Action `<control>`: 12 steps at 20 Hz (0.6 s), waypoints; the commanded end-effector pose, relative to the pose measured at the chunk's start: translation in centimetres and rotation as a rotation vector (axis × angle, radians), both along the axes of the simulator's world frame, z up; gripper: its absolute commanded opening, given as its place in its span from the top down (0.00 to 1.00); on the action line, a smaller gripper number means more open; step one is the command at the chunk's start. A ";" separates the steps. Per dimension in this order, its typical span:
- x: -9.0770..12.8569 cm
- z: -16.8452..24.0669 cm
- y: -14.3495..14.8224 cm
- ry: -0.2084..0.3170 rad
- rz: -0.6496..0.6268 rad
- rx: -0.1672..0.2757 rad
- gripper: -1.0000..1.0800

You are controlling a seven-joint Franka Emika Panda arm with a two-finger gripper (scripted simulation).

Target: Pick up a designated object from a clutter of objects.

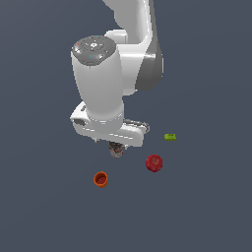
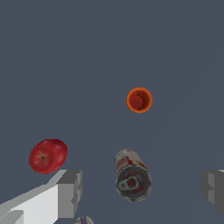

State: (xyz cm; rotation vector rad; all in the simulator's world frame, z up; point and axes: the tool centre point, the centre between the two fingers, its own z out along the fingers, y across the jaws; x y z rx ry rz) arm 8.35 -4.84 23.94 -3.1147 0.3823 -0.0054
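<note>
**Orange cup stands alone on the grey floor, clear of the gripper**

Orange cup [image 1: 100, 179] sits upright with its mouth up, and the wrist view looks straight down into it [image 2: 139, 99]. Its inside is reddish, with a darker red patch at the bottom; whether that is something lying in it or just the base cannot be told. Nothing touches the cup. In the exterior view it lies toward that view's left, well apart from the red apple [image 1: 154, 163], which sits toward that view's right.

The gripper [image 2: 140, 188] is spread wide, with one grey finger [image 2: 70, 192] at each side of the wrist picture and nothing held. Between them, lower down, is the dark can [image 2: 132, 175], seen from above, its metal end with a pull tab facing the camera and a red and white label along its side. In the exterior view the can [image 1: 116, 149] peeks out just under the arm's hand.

A small lime-green block [image 1: 170, 137] rests beyond the apple, toward the exterior view's right. A sliver of a whitish ball [image 2: 83, 220] shows at the edge of the wrist picture, beside the finger.
</note>
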 end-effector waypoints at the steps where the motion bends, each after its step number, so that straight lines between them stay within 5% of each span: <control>1: 1.3 -2.0 -0.8 0.000 -0.050 0.002 0.04; 12: 5.1 -10.9 -4.1 0.003 -0.241 0.002 0.04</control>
